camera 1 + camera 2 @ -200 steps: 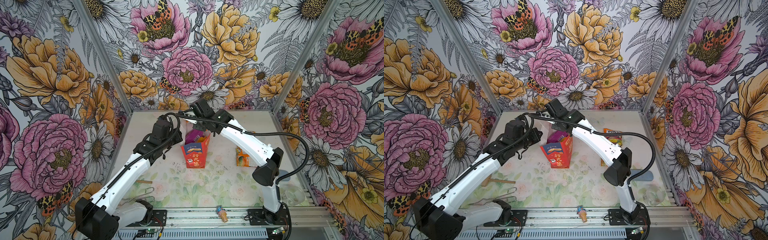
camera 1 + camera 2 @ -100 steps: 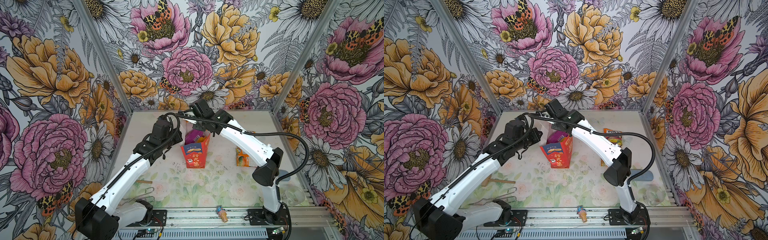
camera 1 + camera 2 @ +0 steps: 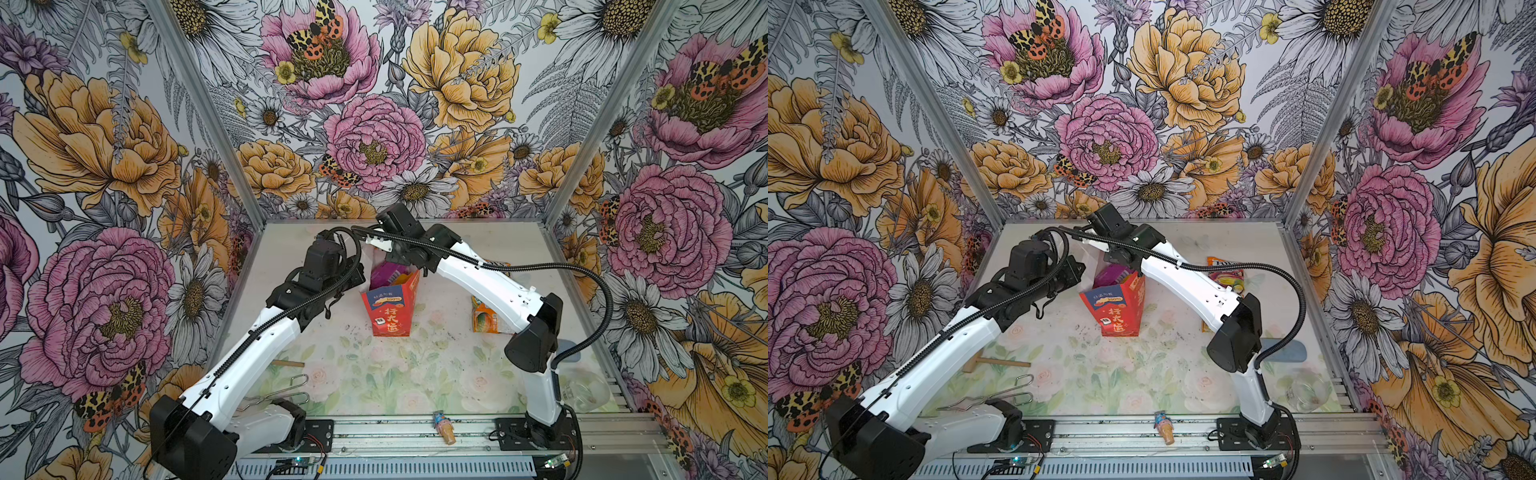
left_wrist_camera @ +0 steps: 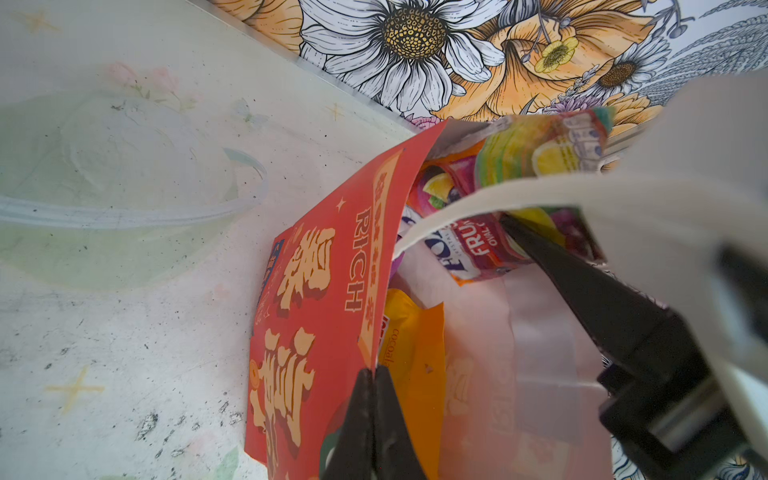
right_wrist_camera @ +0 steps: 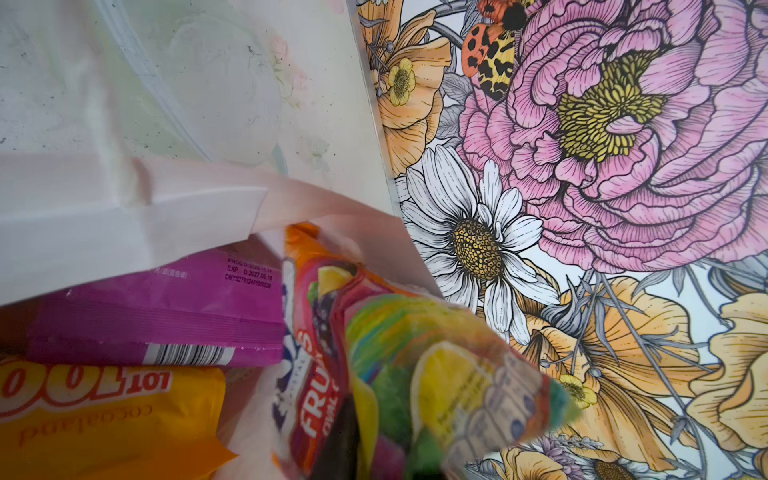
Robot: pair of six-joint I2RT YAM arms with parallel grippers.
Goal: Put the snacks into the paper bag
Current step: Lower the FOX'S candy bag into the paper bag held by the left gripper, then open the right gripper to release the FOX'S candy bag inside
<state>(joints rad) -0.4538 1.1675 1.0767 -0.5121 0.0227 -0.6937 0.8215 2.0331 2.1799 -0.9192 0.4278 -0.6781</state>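
Observation:
The red paper bag (image 3: 390, 309) (image 3: 1115, 309) stands upright mid-table in both top views. My left gripper (image 4: 374, 376) (image 3: 360, 277) is shut on the bag's red rim. My right gripper (image 5: 374, 453) (image 3: 400, 266) hangs over the bag's mouth, opening on a colourful FOX'S fruit candy packet (image 5: 328, 374) (image 4: 478, 245), whose lower end is inside the bag. Inside lie a purple packet (image 5: 158, 307) and a yellow-orange packet (image 5: 104, 415) (image 4: 411, 332). On the table to the right are an orange-and-white packet (image 3: 484, 318), half hidden by the right arm, and an orange FOX'S packet (image 3: 1219, 262).
An ice-cream-cone toy (image 3: 444, 428) lies on the front rail. Wire tongs (image 3: 282, 392) and a wooden mallet (image 3: 994, 362) lie front left. A clear plastic container (image 3: 586, 392) sits front right, with a blue pad (image 3: 1283, 353) behind it. Clear plastic (image 4: 124, 187) lies behind the bag.

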